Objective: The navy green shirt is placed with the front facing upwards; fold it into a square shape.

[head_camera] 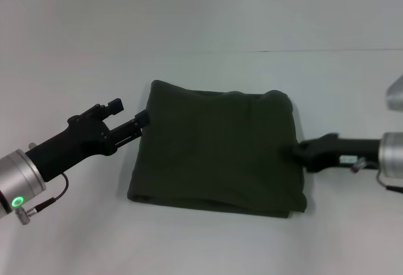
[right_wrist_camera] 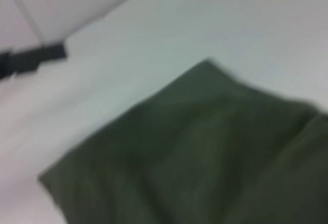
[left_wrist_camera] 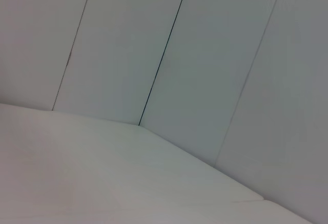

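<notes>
The navy green shirt (head_camera: 217, 152) lies folded into a rough square in the middle of the white table, plain dark cloth facing up with no letters showing. My left gripper (head_camera: 142, 121) is at the shirt's upper left edge, held well above the cloth. At the middle of the shirt's right edge is my right gripper (head_camera: 295, 151), its tip against the fabric. The right wrist view shows the shirt (right_wrist_camera: 205, 157) close up, with the left gripper (right_wrist_camera: 31, 60) far off as a black shape. The left wrist view shows no shirt.
The white table (head_camera: 208, 243) stretches around the shirt on every side. A white panelled wall (left_wrist_camera: 169, 55) with dark seams rises behind the table's far edge. Part of a silver arm (head_camera: 395, 95) shows at the right border.
</notes>
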### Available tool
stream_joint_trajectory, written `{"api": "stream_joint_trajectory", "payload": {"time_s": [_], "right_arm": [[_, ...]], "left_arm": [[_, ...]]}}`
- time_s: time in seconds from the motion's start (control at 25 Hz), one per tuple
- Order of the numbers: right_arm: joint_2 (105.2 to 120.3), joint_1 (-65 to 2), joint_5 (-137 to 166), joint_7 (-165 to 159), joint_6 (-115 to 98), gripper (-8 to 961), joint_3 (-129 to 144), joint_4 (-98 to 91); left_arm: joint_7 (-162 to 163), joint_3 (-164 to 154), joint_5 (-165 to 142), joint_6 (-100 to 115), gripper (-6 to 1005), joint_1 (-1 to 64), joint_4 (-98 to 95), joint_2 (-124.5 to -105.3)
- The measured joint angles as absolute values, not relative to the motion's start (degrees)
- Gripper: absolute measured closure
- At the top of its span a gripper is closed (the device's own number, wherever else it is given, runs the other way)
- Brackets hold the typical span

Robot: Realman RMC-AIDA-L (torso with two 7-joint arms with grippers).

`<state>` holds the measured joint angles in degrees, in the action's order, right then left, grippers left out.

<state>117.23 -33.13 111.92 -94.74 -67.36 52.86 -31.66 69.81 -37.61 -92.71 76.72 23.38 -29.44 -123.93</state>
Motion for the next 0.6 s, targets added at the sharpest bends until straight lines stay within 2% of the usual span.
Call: {"api": "stream_joint_trajectory", "payload": {"time_s": [0.24, 0.6], "right_arm": [[116.55, -30.92, 111.86, -98.12, -71.01, 954, 42.61, -35.44], [111.06, -28.78, 111.86, -111.23, -74.15, 930, 36.87, -35.72]], "left_arm": [[69.78, -37.61, -92.54, 76.89, 203, 23.40, -29.44, -123.93], [69.97, -37.73, -91.62, 78.08, 203, 24.14, -29.87, -123.86]]}}
